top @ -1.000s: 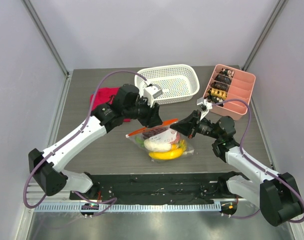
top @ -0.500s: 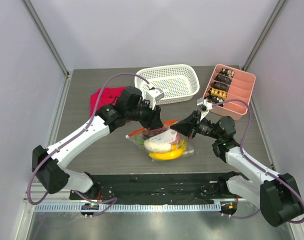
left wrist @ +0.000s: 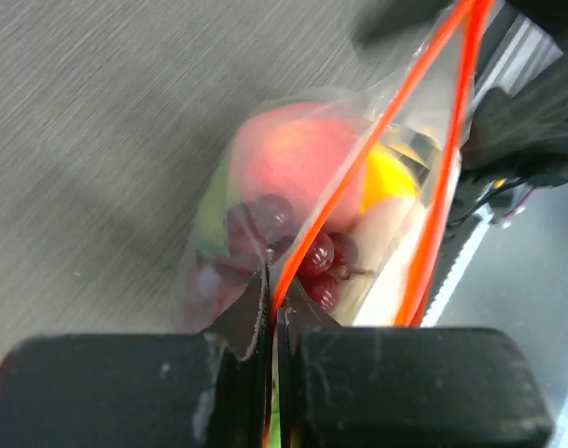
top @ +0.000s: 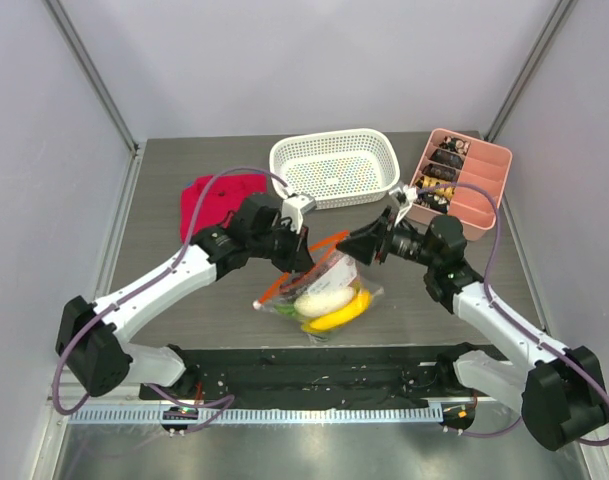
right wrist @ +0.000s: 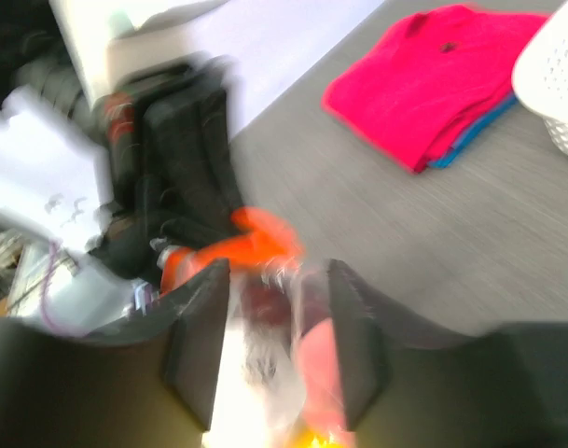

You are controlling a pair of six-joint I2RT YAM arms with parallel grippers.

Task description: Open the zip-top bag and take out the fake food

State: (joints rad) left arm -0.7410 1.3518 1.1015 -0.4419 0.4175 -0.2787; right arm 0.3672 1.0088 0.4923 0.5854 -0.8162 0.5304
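The left gripper (left wrist: 272,301) pinches one lip of the zip-top bag (top: 324,290) at its orange zipper strip (left wrist: 358,168), which runs from 7 to 1 o'clock in the overhead view. The right gripper (right wrist: 276,275), at the strip's 1 o'clock end, has its jaws apart around the blurred bag top and clasps nothing. The fake food (top: 329,305) sits inside the bag, at 5 o'clock from the left gripper. The parted mouth seems to face the left arm.
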